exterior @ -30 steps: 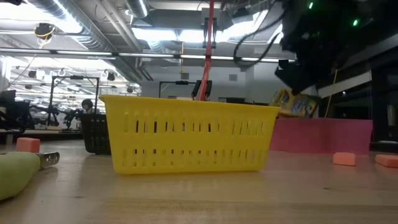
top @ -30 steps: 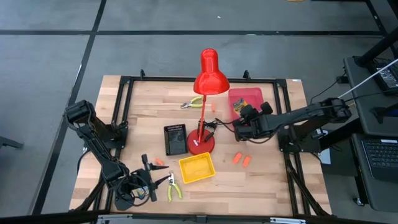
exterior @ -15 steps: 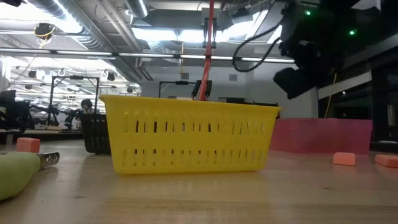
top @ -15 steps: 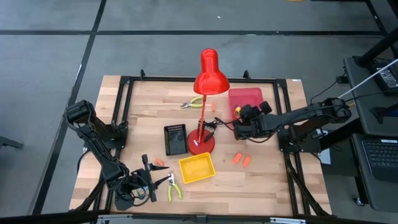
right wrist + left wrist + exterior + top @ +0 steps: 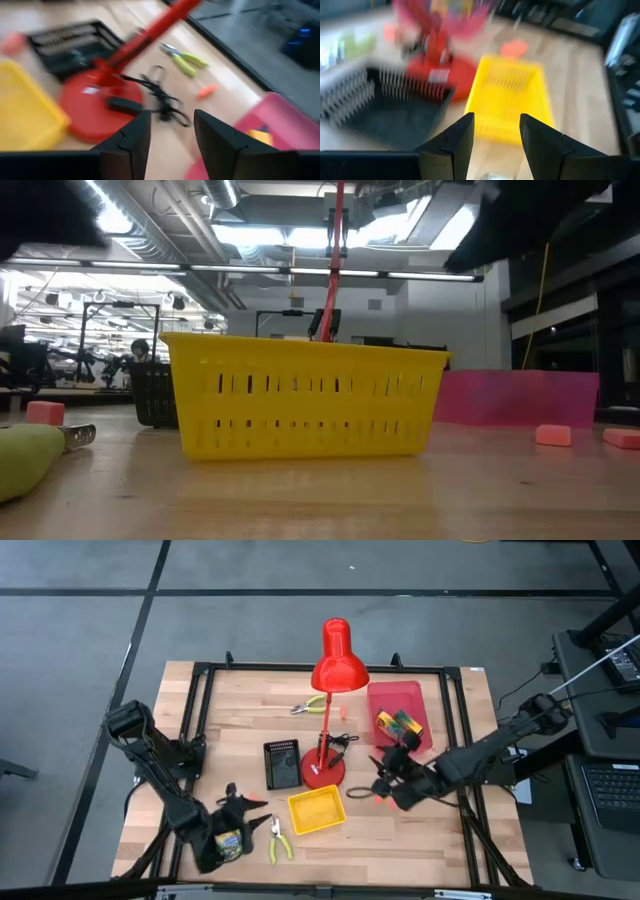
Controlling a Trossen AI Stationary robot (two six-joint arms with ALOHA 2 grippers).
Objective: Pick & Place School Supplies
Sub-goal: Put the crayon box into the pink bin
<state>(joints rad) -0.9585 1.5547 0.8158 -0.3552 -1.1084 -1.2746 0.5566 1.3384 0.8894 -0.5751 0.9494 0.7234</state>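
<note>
**Crayon boxes in the pink tray, another box at the left gripper**

Two crayon boxes lie in the pink tray point(image 5: 385, 693). The right gripper point(image 5: 384, 781), fingers apart and empty, hovers between lamp base point(image 5: 322, 773) and orange pieces point(image 5: 553, 435). The left gripper point(image 5: 236, 832) hovers open and empty over another crayon box point(image 5: 230, 843) beside pliers point(image 5: 278, 842).

Red lamp point(image 5: 334, 660) (pink point(image 5: 383, 696), yellow trays point(image 5: 316, 811))
</note>
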